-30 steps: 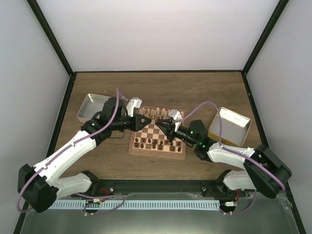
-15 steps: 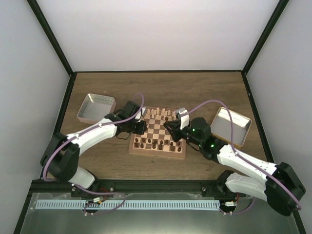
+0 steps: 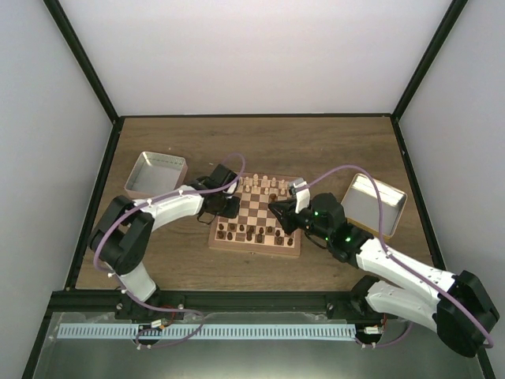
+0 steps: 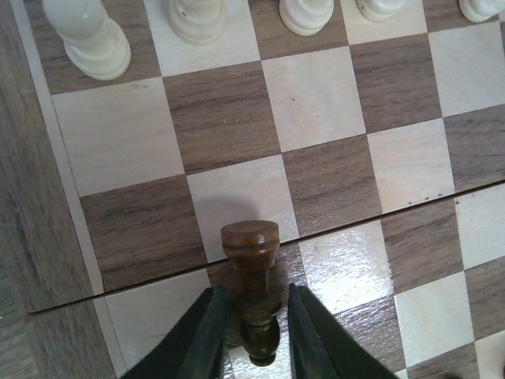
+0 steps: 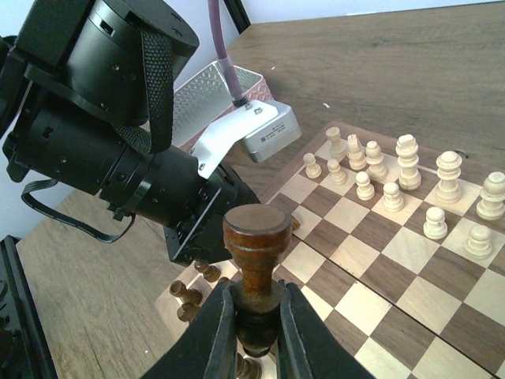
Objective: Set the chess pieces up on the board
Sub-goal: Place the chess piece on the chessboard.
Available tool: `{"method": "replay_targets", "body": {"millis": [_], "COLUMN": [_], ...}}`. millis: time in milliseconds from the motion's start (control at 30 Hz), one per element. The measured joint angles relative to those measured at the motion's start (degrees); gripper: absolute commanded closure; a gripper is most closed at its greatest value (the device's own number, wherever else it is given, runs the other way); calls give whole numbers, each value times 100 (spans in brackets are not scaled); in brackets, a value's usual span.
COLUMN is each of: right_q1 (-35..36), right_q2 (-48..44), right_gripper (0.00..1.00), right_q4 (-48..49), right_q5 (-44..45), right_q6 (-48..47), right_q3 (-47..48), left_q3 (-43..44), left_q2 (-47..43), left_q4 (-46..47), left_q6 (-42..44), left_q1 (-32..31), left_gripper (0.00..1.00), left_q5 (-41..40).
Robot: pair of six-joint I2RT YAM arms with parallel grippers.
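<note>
Looking at the board [image 3: 254, 212], you are, in my judgement, near the end of the set-up. The cream pieces [image 3: 260, 183] stand in the two far rows and the dark pieces [image 3: 251, 232] fill most of the near rows, though from above they are too small to say whether each one is upright and on its proper square. Two dark men are not yet settled. Your left gripper [image 4: 254, 290] is low over the left side of the board with a dark chessman [image 4: 251, 253] between its fingers [image 4: 207, 332]. The man seems to rest on a dark square beside the fold line, but you cannot tell whether the fingers pinch it or stand free of it. Your right gripper [image 5: 256, 288] is clenched on the stem of a second dark chessman [image 5: 256, 233], held above the right half of the board. What is left, I think, is to free the first, place the second, and check the near rows, where a few dark men [image 5: 189, 294] look crowded, perhaps tipped.
</note>
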Motion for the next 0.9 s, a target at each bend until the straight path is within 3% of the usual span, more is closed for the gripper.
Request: {"method": "replay_targets", "body": {"millis": [333,533,633,800,900], "right_q1": [0,0,0,0,0], "right_q2": [7,223,363,640,815], "right_gripper": [92,92,92,92,92], "right_q4": [-87,-83,-9,114,129], "right_q5": [-50,-474,-863,-1611,-1867], "right_q6": [-70,-400,-612,-964,-1108], "right_q3": [4,94,190,483,704], "left_q3": [2,-181,-420,-584,-656], "left_q2": [-404,-1790,-2468,-2754,-2643], "left_q4": [-11,363,872,1414,1510], "left_q6": [31,-304,-463,-608,-638], "left_q1": [0,7,15,22,22], "left_gripper": [53,27,19,20,36], "left_q5": [28,431,1038,2173,2667]}}
